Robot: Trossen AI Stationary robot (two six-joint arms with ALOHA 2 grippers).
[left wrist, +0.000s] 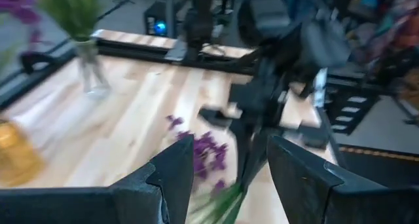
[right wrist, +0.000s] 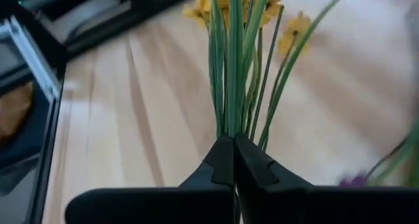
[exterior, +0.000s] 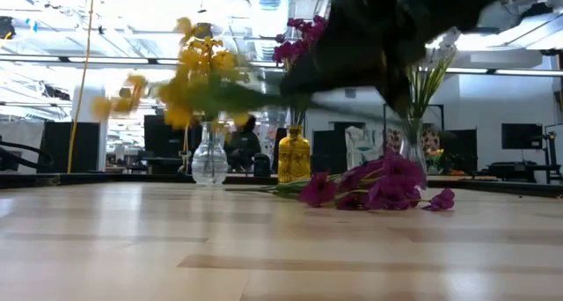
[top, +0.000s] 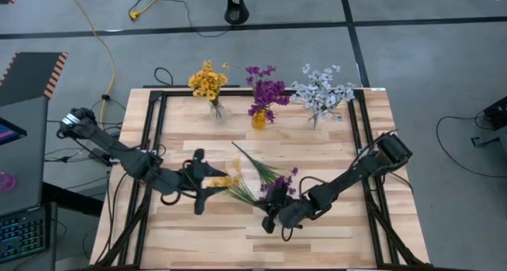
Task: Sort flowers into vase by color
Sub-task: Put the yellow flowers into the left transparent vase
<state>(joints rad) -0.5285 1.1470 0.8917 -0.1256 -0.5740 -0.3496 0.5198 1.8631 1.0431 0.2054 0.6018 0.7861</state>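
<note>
Left gripper (top: 207, 178) sits mid-table with fingers apart, nothing visibly held. Right gripper (top: 273, 215) is clamped on green stems, probably the yellow sprig (right wrist: 243, 60). Purple sprig (exterior: 378, 187) lies on the table (top: 333, 156) near it.

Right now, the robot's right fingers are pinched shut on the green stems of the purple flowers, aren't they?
Not quite. The right fingers are pinched shut on the green stems of the yellow flowers, not the purple ones. The right wrist view shows it. The purple flowers lie on the table.
</note>
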